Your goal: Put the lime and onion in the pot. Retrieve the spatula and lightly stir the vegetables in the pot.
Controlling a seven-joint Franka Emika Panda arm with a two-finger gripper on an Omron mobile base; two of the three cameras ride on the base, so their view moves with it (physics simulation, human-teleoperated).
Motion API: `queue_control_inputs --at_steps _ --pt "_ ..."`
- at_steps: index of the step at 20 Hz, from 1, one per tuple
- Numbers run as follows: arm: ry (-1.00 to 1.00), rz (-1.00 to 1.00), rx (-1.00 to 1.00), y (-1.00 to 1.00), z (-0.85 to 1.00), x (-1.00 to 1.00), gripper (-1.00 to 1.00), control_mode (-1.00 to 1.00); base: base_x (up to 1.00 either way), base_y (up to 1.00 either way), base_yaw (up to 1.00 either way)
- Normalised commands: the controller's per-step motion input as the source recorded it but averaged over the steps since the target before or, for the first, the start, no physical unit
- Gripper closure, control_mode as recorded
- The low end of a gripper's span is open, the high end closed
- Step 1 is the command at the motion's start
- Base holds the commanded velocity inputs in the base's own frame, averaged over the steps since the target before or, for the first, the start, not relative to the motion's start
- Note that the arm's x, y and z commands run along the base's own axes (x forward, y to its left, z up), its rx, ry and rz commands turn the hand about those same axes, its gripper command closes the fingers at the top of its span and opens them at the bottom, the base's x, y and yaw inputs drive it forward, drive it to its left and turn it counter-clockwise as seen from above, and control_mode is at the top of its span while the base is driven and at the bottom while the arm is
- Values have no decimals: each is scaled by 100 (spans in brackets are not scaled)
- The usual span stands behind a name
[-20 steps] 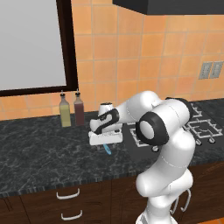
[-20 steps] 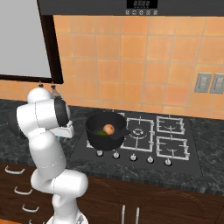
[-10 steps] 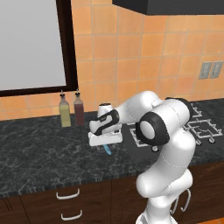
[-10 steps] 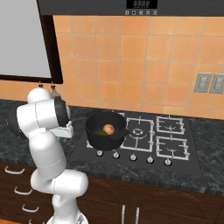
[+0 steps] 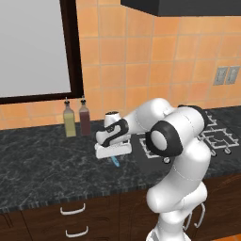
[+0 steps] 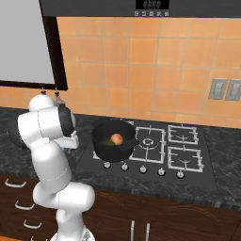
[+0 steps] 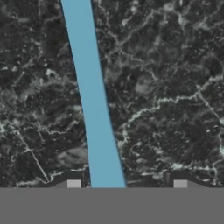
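Note:
The light-blue spatula (image 7: 94,109) lies flat on the black speckled counter, its thin handle running away from my hand. My gripper (image 7: 127,183) is down over it, open. One fingertip (image 7: 73,183) stands on each side of the handle, with a gap to the blue on both sides. From the left base view my gripper (image 5: 113,157) sits low on the counter, with a bit of the spatula (image 5: 115,162) showing beneath it. The black pot (image 6: 100,135) stands on the stove's left front burner. Inside it are the orange-brown onion (image 6: 117,139) and the yellow-green lime (image 6: 109,143).
Two bottles (image 5: 69,120) (image 5: 85,117) stand against the tiled wall behind my hand. The gas stove (image 6: 162,153) spreads to the right of the pot. Drawers with handles (image 5: 73,208) run below the counter edge.
My hand stays over the spatula at almost the same spot, perhaps a touch lower. The pot and the vegetables in it have not moved.

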Motion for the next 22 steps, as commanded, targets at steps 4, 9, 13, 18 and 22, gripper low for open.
queue_control_inputs --at_steps 4,9,13,18,22 --pt "0 0 0 0 -49 -53 100 -100 0 0 0" --pt "0 0 0 0 -32 -26 100 -100 0 0 0" --pt "0 0 0 0 -3 -8 100 -100 0 0 0" --pt "0 0 0 0 0 -12 100 -100 0 0 0" --pt "0 0 0 0 0 -1 100 -100 0 0 0"
